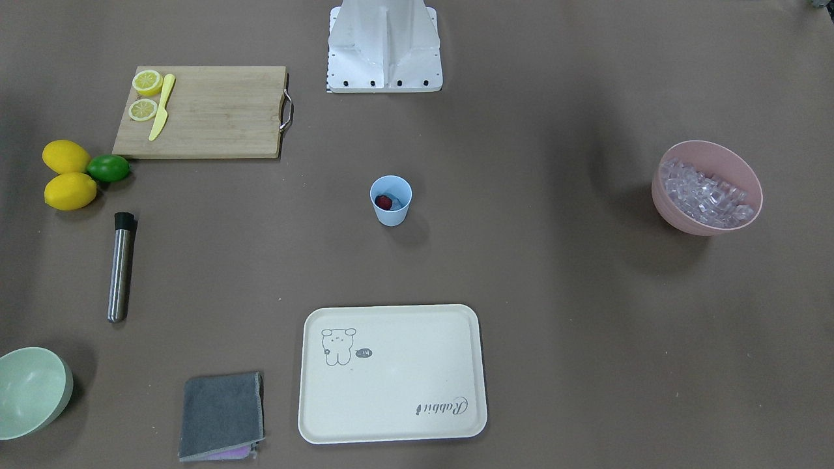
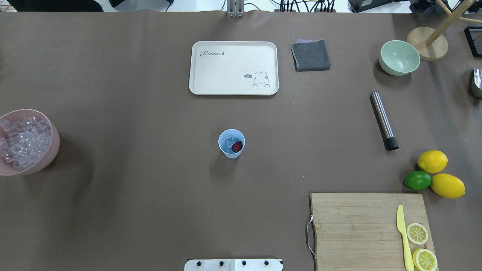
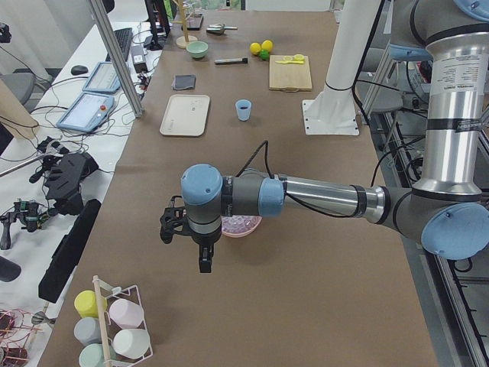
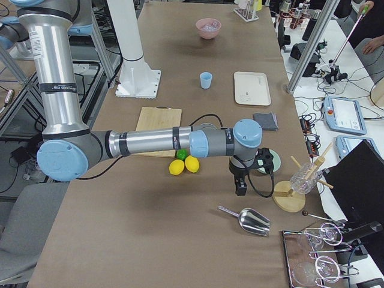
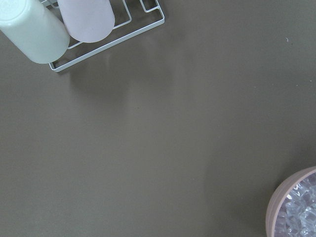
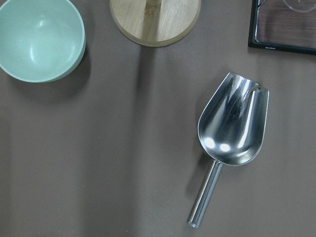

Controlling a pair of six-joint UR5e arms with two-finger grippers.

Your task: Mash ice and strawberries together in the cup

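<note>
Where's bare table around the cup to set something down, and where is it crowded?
Open: the stretch between the cup and the pink bowl, and the strip between cup and tray. Crowded: the corner where cutting board, lemons and lime cluster.

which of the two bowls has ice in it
The pink bowl on the robot's left side of the table: it is heaped with clear ice cubes. The mint-green bowl on the right side holds nothing.
</note>
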